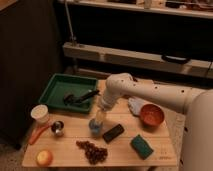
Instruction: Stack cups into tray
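The gripper sits at the centre of the frame, pointed down at the end of the white arm that reaches in from the right. It is directly over the light blue cup. Whether the gripper is wide, narrow or already clamped on the cup cannot be told from this view.

The blue cup stands upright on the wooden table, below and to the right of the tray. A top-down approach suits it, since an upright cup presents its rim to a vertical grasp.

Just right of the blue cup lies a dark block. Further right are the green sponge and, above the sponge, the orange-brown bowl. A bunch of grapes lies below the cup.

To the left, the steel cup and the white cup stand near each other at the table's left edge, both outside the tray. The tray occupies the upper left of the table and already holds dark utensils.

Judgement: no cup is in the tray yet. The current step is the pick of the blue cup, and a short lift towards the upper left would carry it over the tray's rim.
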